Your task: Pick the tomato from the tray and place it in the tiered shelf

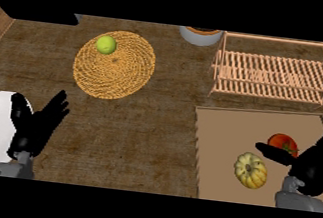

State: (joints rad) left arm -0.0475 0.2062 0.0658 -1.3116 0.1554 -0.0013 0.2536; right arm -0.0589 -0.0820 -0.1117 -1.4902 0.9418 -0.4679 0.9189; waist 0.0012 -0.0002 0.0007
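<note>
The tomato (284, 143) is round, glossy red with a green stem, lying on the flat tan tray (221, 133) beside a ribbed yellow squash (250, 170); the right hand (312, 166) spreads wide, thumb touching it; the slatted wooden shelf (279, 70) stands behind; the left hand (38, 124) rests open.

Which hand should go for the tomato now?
The right hand: it is already over the tray, thumb beside the tomato. The left hand rests open far across the counter.
</note>
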